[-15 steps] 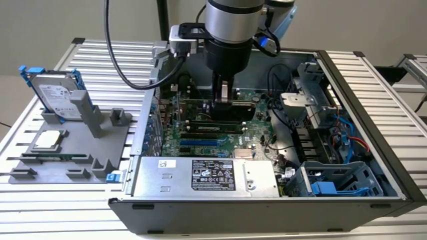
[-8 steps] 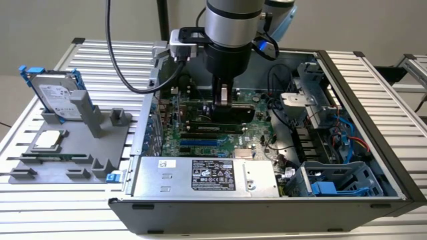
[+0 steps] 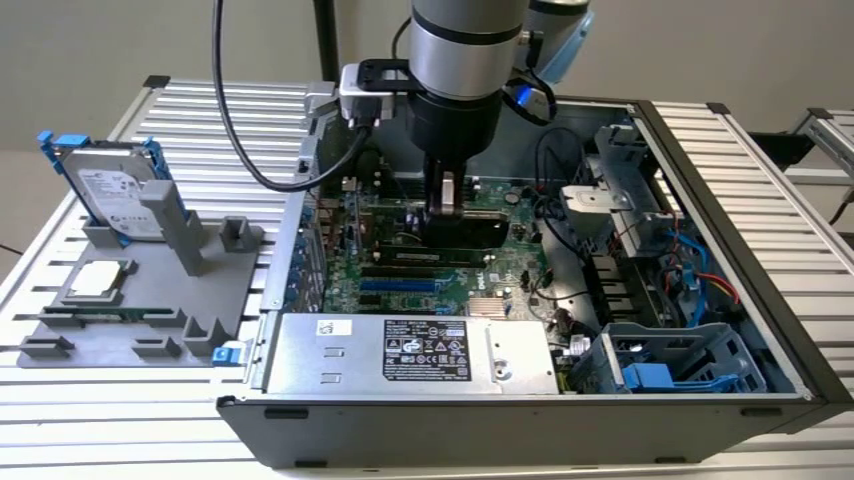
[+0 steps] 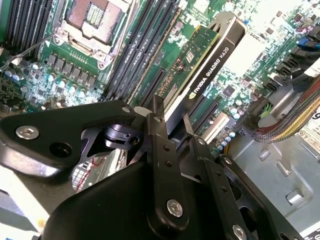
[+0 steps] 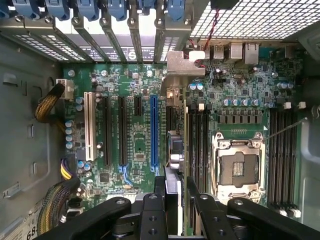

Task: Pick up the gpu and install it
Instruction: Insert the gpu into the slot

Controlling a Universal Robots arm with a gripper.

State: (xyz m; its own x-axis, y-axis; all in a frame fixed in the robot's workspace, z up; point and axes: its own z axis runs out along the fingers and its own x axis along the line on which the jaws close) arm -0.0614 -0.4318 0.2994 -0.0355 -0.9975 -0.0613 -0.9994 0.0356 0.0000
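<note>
The gpu stands on its long edge inside the open computer case, over the motherboard's expansion slots. In the second wrist view the gpu shows its green board on one face and its black shroud on the other. In the first wrist view the gpu is edge-on beside the empty blue slot, with its silver bracket at the case's rear wall. My gripper is shut on the card's upper edge. I cannot tell whether the card sits fully in its slot.
The open CPU socket and memory slots lie right beside the card. Cable bundles and a grey drive cage crowd the case. Outside, a grey fixture holds a hard drive and a CPU chip.
</note>
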